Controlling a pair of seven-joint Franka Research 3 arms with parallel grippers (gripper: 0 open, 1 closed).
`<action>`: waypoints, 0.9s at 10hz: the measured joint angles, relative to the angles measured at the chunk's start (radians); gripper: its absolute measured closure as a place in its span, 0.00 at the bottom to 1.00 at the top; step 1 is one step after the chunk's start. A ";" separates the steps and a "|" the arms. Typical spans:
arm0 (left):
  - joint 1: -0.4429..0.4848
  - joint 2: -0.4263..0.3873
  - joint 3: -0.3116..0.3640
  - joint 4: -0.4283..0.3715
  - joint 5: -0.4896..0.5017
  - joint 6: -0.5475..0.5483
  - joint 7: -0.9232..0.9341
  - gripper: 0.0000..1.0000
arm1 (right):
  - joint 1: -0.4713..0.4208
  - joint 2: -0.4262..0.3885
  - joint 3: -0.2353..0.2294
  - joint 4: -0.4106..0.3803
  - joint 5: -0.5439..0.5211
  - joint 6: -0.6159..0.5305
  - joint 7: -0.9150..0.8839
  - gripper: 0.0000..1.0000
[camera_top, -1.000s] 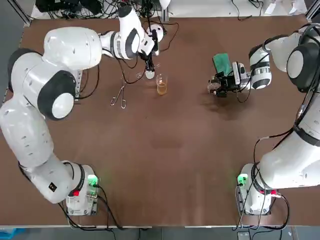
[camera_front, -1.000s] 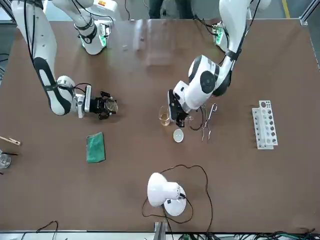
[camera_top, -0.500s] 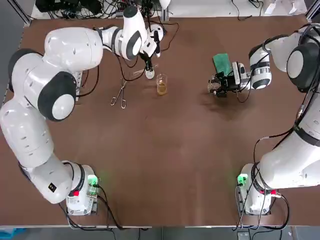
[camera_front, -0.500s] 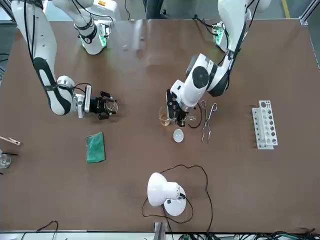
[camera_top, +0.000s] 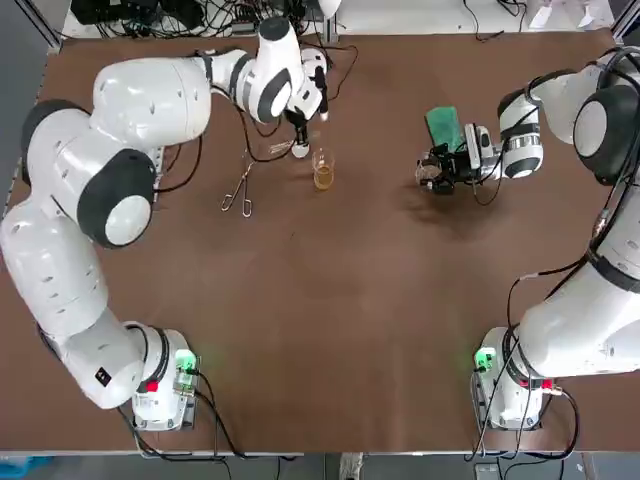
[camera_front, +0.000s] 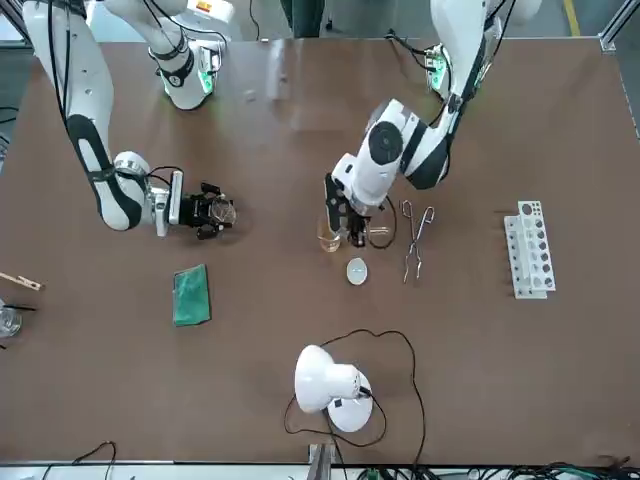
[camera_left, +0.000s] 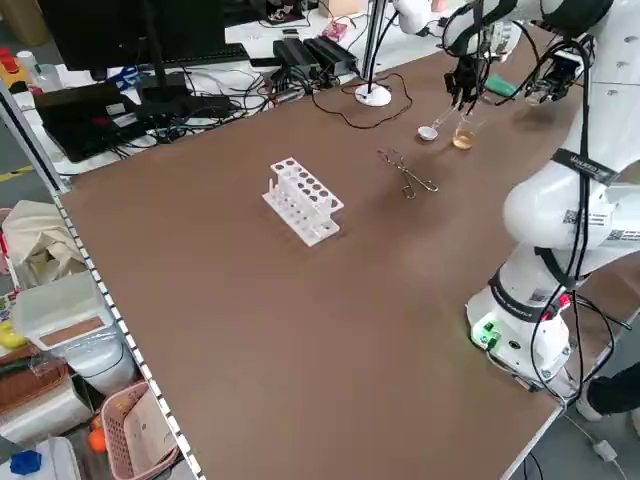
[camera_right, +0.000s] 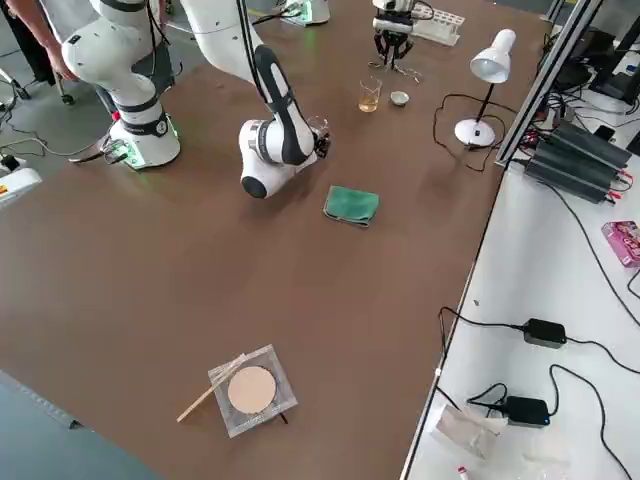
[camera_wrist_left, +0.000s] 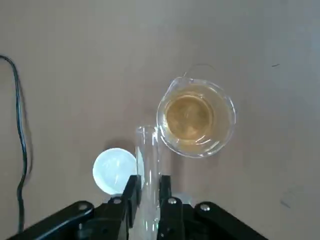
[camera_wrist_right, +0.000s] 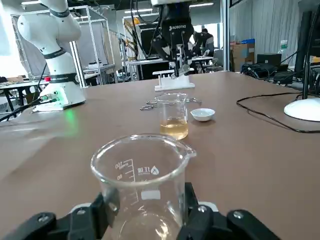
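- The left gripper (camera_wrist_left: 147, 182), near the middle of the bench's (camera_top: 350, 300) far edge, is closed on a glass test tube (camera_wrist_left: 148, 150). The tube hangs between a small white dish (camera_wrist_left: 114, 170) and a beaker of amber liquid (camera_wrist_left: 196, 117). The gripper's housing reads "ROBOTIQ".
- The right gripper (camera_wrist_right: 144, 202), toward the bench's far right, clamps an empty beaker (camera_wrist_right: 142, 170). The beaker's white scale print is unreadable, and a green cloth (camera_top: 444, 125) lies just beside it.

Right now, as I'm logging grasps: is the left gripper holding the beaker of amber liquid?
No, the left gripper is shut on a glass tube; the beaker of amber liquid stands free on the table.
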 joint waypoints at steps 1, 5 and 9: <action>-0.005 0.000 0.000 0.004 0.016 -0.004 -0.014 0.78 | 0.000 0.000 0.000 0.000 0.000 0.000 0.000 0.41; -0.022 0.008 0.000 0.017 0.103 -0.041 -0.087 0.78 | 0.000 0.000 -0.001 0.000 0.001 0.000 0.000 0.41; -0.046 0.013 0.000 0.018 0.191 -0.062 -0.172 0.78 | 0.000 0.000 -0.001 0.000 0.001 0.000 0.000 0.41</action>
